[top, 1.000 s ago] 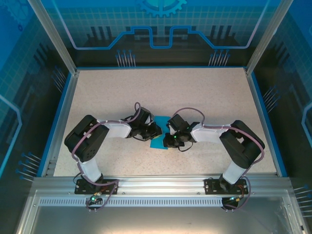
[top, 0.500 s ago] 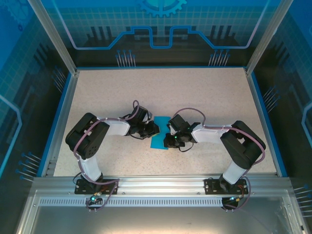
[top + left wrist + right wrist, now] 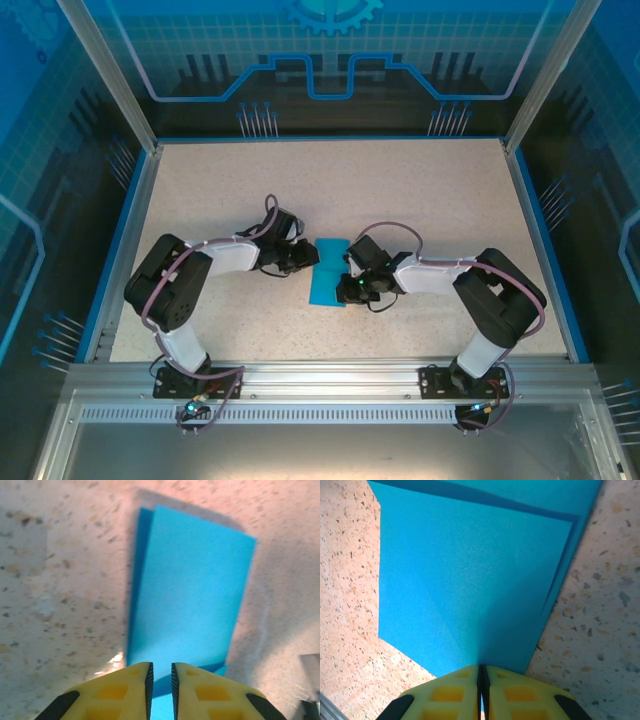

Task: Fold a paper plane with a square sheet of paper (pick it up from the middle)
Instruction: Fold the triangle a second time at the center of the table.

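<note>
Speckled table, mid-fold: the square sheet of paper lies doubled over at the centre, between both arms. The right gripper is clenched on one edge. The left gripper hovers at the opposite edge, fingers a crack apart, grasping nothing. The first half-fold looks made; the next move likely calls for pressing the crease flat without shifting the layers.

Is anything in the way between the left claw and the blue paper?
No, nothing visible. The left gripper sits right at the edge of the folded blue paper, with bare table beside it.
</note>
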You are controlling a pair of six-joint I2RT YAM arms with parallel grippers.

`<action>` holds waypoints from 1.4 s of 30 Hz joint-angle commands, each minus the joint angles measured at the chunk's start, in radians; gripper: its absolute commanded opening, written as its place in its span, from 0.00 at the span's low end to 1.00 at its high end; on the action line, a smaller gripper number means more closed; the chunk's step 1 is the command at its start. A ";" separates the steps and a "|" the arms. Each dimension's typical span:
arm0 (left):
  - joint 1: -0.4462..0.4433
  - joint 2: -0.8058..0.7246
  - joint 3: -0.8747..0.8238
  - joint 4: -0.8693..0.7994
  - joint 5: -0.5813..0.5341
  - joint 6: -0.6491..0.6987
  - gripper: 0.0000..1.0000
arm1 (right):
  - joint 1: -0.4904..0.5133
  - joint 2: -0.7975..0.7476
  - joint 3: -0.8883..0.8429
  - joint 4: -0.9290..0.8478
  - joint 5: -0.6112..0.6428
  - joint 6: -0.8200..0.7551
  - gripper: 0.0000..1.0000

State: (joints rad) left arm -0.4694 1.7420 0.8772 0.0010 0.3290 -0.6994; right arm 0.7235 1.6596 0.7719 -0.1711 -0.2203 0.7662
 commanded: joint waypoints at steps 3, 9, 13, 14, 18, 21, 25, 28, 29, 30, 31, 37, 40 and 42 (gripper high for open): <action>-0.066 -0.073 0.019 -0.019 0.034 0.026 0.22 | -0.017 0.016 -0.040 -0.139 0.027 0.004 0.12; -0.101 -0.040 -0.025 0.000 0.033 -0.023 0.20 | -0.019 0.017 -0.036 -0.139 0.021 -0.001 0.12; -0.101 0.004 -0.028 -0.007 -0.003 -0.039 0.18 | -0.022 0.012 -0.034 -0.137 0.016 -0.003 0.12; -0.100 0.012 -0.026 -0.019 -0.028 -0.043 0.16 | -0.022 0.010 -0.034 -0.139 0.016 -0.004 0.12; -0.100 0.024 -0.027 -0.024 -0.099 -0.052 0.14 | -0.026 -0.003 -0.033 -0.136 0.015 -0.009 0.12; -0.101 0.032 -0.032 -0.015 -0.101 -0.058 0.12 | -0.026 -0.009 -0.028 -0.134 0.013 -0.009 0.12; -0.101 0.041 -0.051 -0.003 -0.091 -0.068 0.11 | -0.027 -0.027 -0.020 -0.117 0.001 -0.012 0.12; -0.104 0.041 -0.071 0.006 -0.087 -0.075 0.10 | -0.028 -0.061 0.005 -0.095 -0.012 -0.019 0.13; -0.105 0.041 -0.076 0.006 -0.086 -0.077 0.10 | -0.026 -0.069 0.021 -0.091 -0.016 -0.021 0.13; -0.107 0.041 -0.082 0.010 -0.085 -0.078 0.10 | -0.025 -0.074 0.037 -0.086 -0.020 -0.023 0.13; -0.108 0.042 -0.083 0.011 -0.084 -0.078 0.10 | -0.023 -0.076 0.051 -0.083 -0.024 -0.027 0.13; -0.112 0.048 -0.089 0.018 -0.082 -0.087 0.10 | 0.002 -0.009 0.148 -0.085 -0.027 -0.041 0.13; -0.111 0.050 -0.088 0.021 -0.082 -0.093 0.10 | 0.003 0.042 0.176 -0.085 -0.023 -0.038 0.13; -0.111 0.052 -0.089 0.022 -0.084 -0.097 0.10 | 0.004 0.073 0.192 -0.084 -0.022 -0.036 0.13</action>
State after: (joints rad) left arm -0.5720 1.7645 0.8169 0.0593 0.2554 -0.7845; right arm 0.7185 1.6817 0.9413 -0.2337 -0.2337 0.7399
